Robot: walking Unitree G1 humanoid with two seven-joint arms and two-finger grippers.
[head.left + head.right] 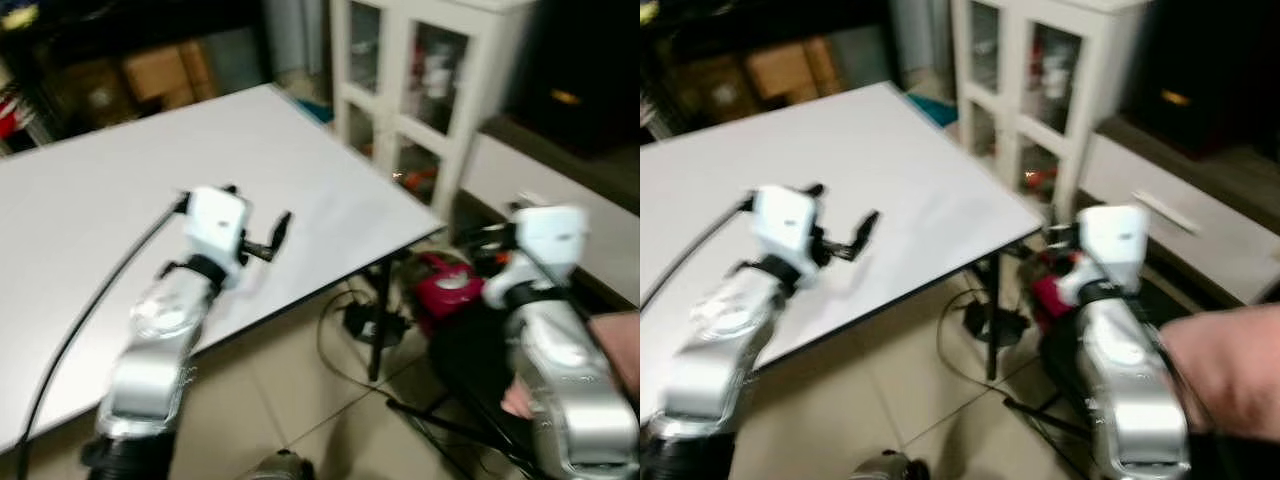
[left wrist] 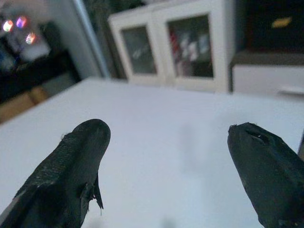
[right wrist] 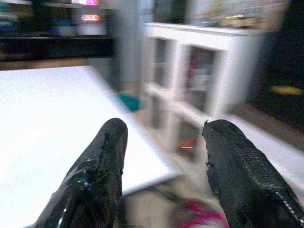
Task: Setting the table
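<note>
We judge the task barely begun: the white counter point(image 1: 300, 170) carries no tableware, and our left end effector point(image 2: 166, 156) and right end effector point(image 3: 164, 156) both gape, released.

Both silver arms are raised forward, bent at the elbow. The left tool point(image 1: 262, 232) reaches out over the counter point(image 1: 300, 170), near its front edge, its two black fingers point(image 2: 71, 175) spread well apart with nothing between them. The right tool point(image 3: 164, 175) is held off the counter's right edge, above the floor, its fingers point(image 3: 95, 175) likewise parted and empty.
</note>
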